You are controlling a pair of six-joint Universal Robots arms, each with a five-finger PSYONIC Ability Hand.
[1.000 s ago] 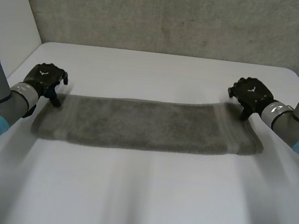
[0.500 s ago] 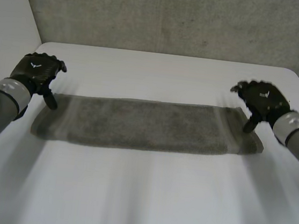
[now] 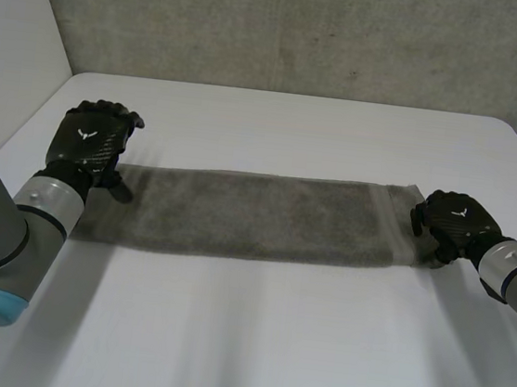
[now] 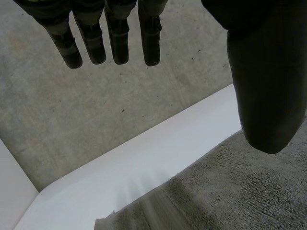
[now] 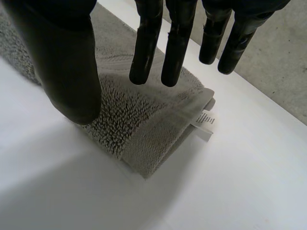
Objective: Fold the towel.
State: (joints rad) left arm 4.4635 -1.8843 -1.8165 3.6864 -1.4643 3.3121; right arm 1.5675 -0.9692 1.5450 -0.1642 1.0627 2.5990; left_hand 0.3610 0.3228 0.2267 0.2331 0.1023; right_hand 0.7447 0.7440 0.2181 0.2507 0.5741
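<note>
A grey towel (image 3: 256, 217) lies on the white table (image 3: 251, 342) as a long strip folded lengthwise, running left to right. My left hand (image 3: 94, 141) hovers over the strip's left end, its fingers (image 4: 117, 40) straight and its thumb spread away, with the towel (image 4: 240, 191) under it and nothing held. My right hand (image 3: 451, 225) is at the strip's right end. Its fingers (image 5: 151, 43) are straight and apart from the thumb, just above the layered towel corner (image 5: 153, 143), where a small white label (image 5: 205, 120) sticks out.
A grey concrete wall (image 3: 296, 30) stands behind the table's far edge, and a white panel (image 3: 9, 44) rises at the far left. Bare tabletop lies in front of and behind the towel.
Both hands have left the towel's far corners. The left hand has moved inward over the left end; the right hand has come nearer and lower at the right end. The towel stays put.
</note>
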